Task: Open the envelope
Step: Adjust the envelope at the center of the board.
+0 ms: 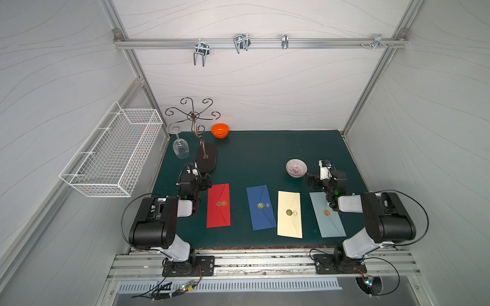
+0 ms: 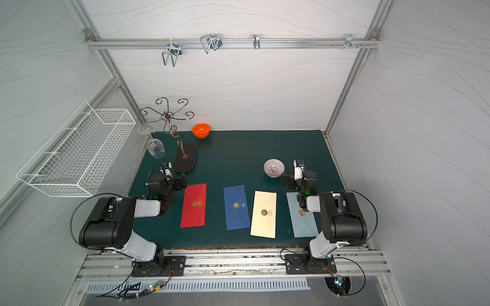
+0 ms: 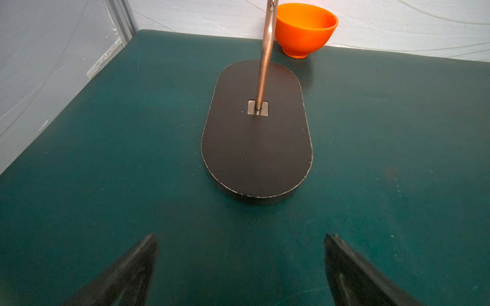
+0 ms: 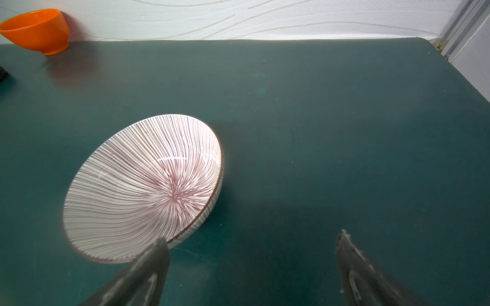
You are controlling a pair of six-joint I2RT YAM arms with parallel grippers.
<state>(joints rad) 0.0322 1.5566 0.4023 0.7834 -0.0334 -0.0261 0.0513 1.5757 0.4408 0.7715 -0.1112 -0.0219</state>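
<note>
Several sealed envelopes lie flat in a row on the green mat in both top views: red (image 1: 218, 205), blue (image 1: 261, 207), cream (image 1: 289, 214) and light blue (image 1: 327, 216), each with a round seal on its flap. My left gripper (image 1: 204, 181) hovers just beyond the red envelope's far left corner, open and empty (image 3: 241, 235). My right gripper (image 1: 313, 180) is open and empty (image 4: 252, 238) beyond the light blue envelope. That arm hides the envelope's far corner. No envelope shows in either wrist view.
A dark oval stand base (image 3: 257, 148) with a metal pole sits just ahead of the left gripper. An orange bowl (image 3: 305, 29) is at the back wall. A striped bowl (image 4: 143, 185) lies beside one right fingertip. A wine glass (image 1: 180, 149) hangs from the stand; a wire basket (image 1: 111, 156) is on the left wall.
</note>
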